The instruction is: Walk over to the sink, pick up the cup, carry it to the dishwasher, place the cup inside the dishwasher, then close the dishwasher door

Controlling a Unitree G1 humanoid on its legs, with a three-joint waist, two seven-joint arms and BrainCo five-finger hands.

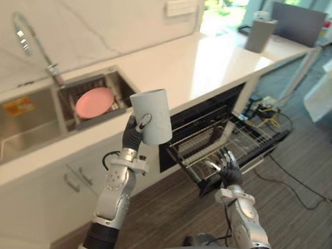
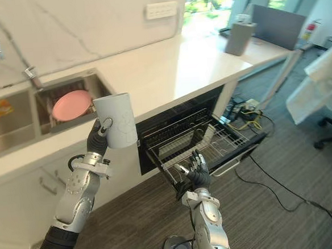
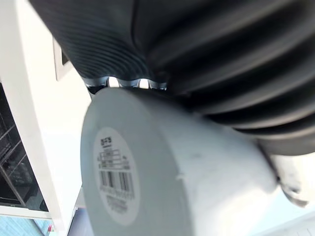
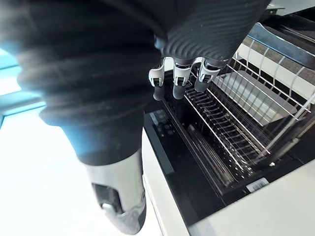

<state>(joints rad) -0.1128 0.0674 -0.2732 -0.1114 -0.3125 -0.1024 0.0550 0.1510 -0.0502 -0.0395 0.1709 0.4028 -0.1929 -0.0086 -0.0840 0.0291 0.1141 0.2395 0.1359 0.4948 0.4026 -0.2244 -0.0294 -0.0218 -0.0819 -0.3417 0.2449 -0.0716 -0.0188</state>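
A pale grey cup point(image 1: 152, 117) is held up in front of the counter edge, between the sink point(image 1: 68, 117) and the dishwasher. My left hand point(image 1: 132, 133) is shut on it from behind, fingers curled round its side. The cup's base with a barcode label point(image 3: 115, 179) shows close in the left wrist view. The dishwasher stands open below the counter, its wire rack point(image 1: 229, 137) pulled out. My right hand point(image 1: 229, 171) is open with spread fingers point(image 4: 179, 78), low at the rack's front edge and holding nothing.
A pink plate point(image 1: 94, 102) lies in the right sink basin, with the faucet point(image 1: 32, 40) behind it. A grey container point(image 1: 260, 33) stands at the counter's far end. Cables point(image 1: 283, 167) run over the floor by the dishwasher. An office chair point(image 2: 331, 118) is at the right.
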